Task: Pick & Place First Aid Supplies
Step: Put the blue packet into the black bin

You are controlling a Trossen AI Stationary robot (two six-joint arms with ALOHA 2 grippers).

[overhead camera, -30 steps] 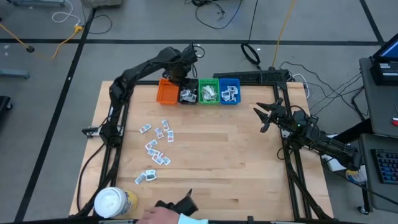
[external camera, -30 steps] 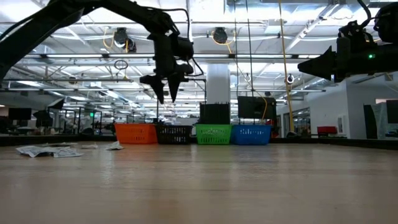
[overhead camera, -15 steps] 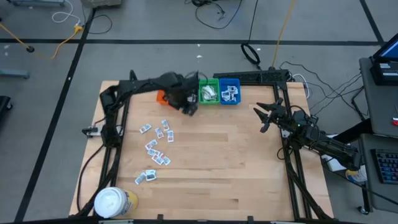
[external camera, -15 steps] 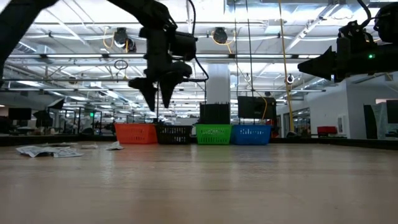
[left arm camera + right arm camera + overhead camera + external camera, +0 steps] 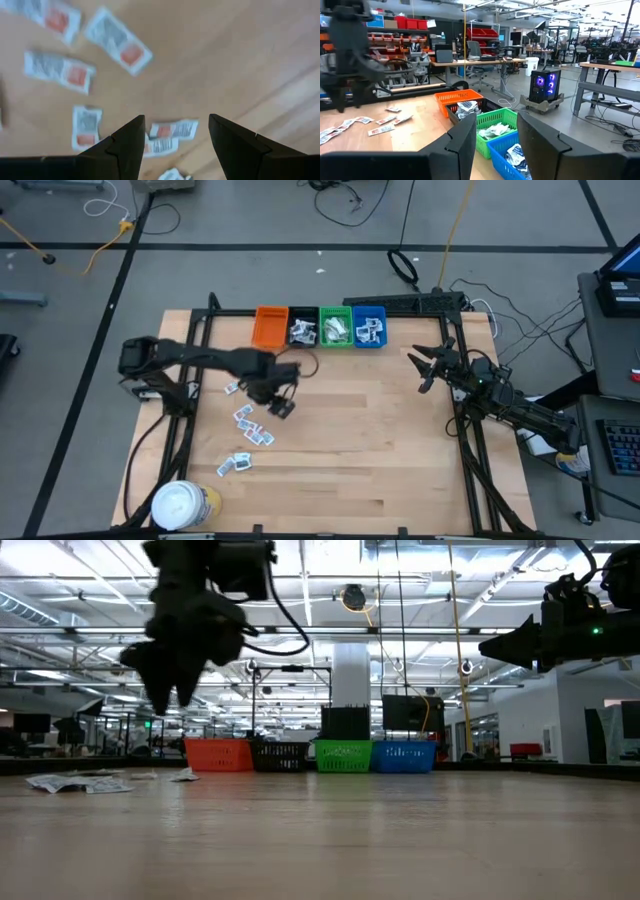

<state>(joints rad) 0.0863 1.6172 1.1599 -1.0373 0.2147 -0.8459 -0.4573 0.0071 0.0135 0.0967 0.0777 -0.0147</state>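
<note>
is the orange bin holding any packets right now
No, in the high view the orange bin shows only its bare floor, while the three bins beside it hold packets.

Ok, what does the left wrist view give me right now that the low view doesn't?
Only the left wrist view: print and orange patches on individual packets lying under the open, empty left pincer.

Only the low view: the row of four bins, orange bin to blue bin, and the right pincer waiting up high.

Both: the left pincer above loose packets on the wooden table.
</note>
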